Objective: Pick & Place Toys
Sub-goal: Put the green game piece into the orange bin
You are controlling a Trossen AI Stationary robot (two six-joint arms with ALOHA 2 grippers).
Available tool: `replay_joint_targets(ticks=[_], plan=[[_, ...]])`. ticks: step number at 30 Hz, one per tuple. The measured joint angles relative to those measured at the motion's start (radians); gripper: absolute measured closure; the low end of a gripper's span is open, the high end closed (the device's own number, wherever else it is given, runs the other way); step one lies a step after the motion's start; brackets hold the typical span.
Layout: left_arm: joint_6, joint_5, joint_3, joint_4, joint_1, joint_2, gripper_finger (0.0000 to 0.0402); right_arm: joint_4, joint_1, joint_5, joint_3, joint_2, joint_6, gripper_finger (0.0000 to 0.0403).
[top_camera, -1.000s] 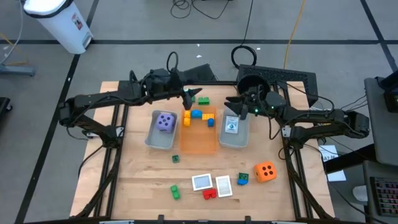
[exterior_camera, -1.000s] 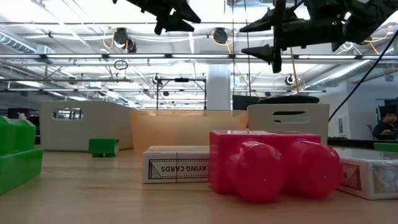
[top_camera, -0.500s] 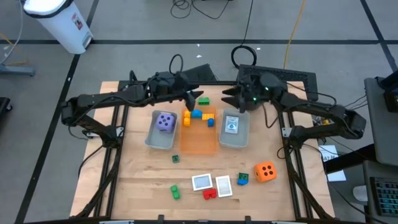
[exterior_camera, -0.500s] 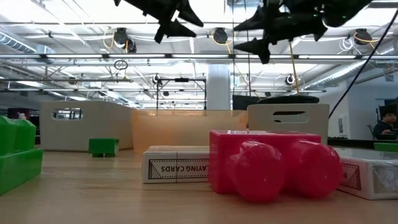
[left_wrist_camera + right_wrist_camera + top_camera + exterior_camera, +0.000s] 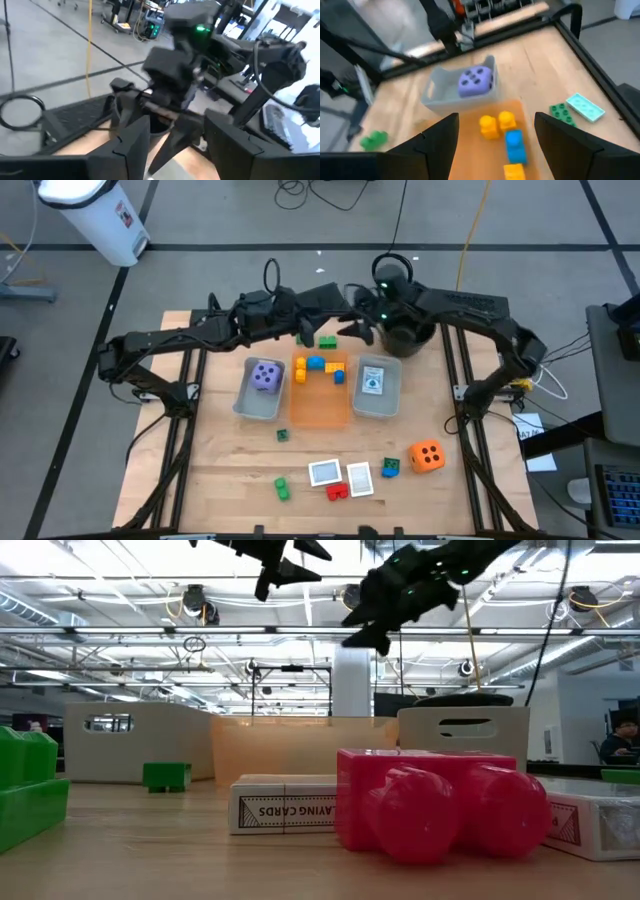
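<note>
The toys (image 5: 325, 477) lie partly in the trays (image 5: 320, 395), partly loose on the table — the right gripper (image 5: 352, 330), fingers apart and empty, has swung from the right tray toward the left gripper (image 5: 308, 332), also apart, so another pick seems next.

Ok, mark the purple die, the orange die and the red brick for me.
purple die (image 5: 265, 375): high view, its spotted top face.
orange die (image 5: 428, 455): high view, middle of its top face.
red brick (image 5: 430, 802): low view, its near rounded studs.
</note>
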Motion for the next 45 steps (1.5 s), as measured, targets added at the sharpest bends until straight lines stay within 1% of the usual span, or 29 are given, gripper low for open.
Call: replay_joint_targets(ticks=[5,8,11,17,21,26,28,31,35,42,45], plan=[[0.085,0.012,0.000,0.001,0.045,-0.009,0.0224,-0.190,0.005,0.160,0.182,0.166,-0.156,0.0149],[0.098,0.078,-0.001,-0.008,0.102,-0.041,0.0228,-0.302,0.011,0.205,0.289,0.263,-0.210,0.0149],[0.121,0.182,0.000,-0.010,0.175,-0.074,0.0229,-0.360,0.020,0.208,0.374,0.357,-0.232,0.0149],[0.135,0.422,0.000,-0.034,0.327,-0.114,0.0219,-0.385,0.054,0.311,0.449,0.483,-0.235,0.0149],[0.114,0.546,0.000,-0.028,0.409,-0.127,0.0210,-0.375,0.066,0.365,0.464,0.530,-0.233,0.0149],[0.107,0.695,0.000,-0.029,0.487,-0.126,0.0198,-0.364,0.065,0.390,0.465,0.569,-0.194,0.0149],[0.089,0.752,0.000,-0.029,0.514,-0.126,0.0193,-0.363,0.064,0.397,0.465,0.579,-0.196,0.0149],[0.068,0.819,0.000,-0.029,0.540,-0.126,0.0193,-0.374,0.064,0.447,0.465,0.585,-0.220,0.0149],[0.056,0.877,0.000,-0.030,0.554,-0.126,0.0201,-0.364,0.064,0.467,0.462,0.585,-0.249,0.0149],[0.056,0.935,0.000,-0.031,0.555,-0.126,0.0218,-0.367,0.054,0.463,0.408,0.585,-0.251,0.0149],[0.060,0.943,0.000,-0.038,0.555,-0.126,0.0222,-0.371,0.053,0.465,0.383,0.585,-0.261,0.0149]])
